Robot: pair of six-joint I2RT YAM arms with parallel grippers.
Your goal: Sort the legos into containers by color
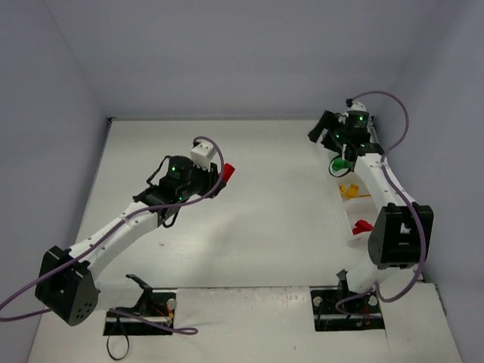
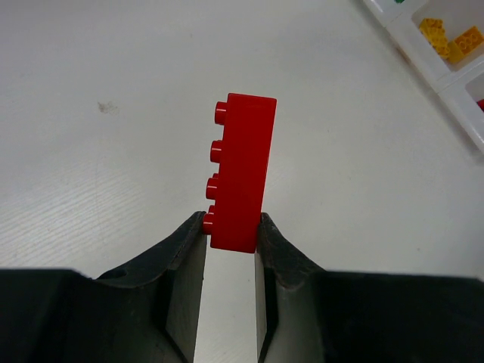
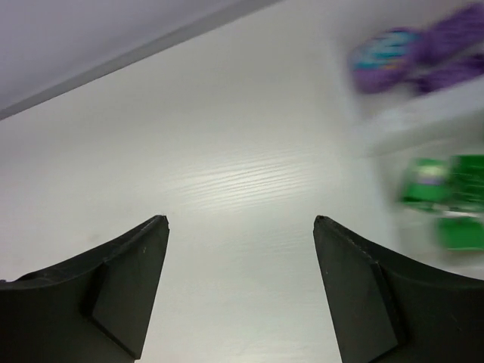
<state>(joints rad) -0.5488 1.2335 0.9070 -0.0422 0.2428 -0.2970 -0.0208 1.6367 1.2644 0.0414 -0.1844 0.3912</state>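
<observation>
The left pincer point(image 2: 231, 227) is clamped on the lower end of a red lego brick point(image 2: 243, 170), carried clear of the table. The bin tray point(image 2: 427, 66) lies ahead to its right, so I'd say the next move is to the red compartment. Farther off, the right pincer point(image 3: 240, 227) gapes empty, with green bricks point(image 3: 446, 193) to its right.

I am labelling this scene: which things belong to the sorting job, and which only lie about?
Job: red brick in the left gripper; tray of bins; yellow bricks, green bricks, purple bricks inside it.
Lying about: purple cables; dark speck on the table.
</observation>
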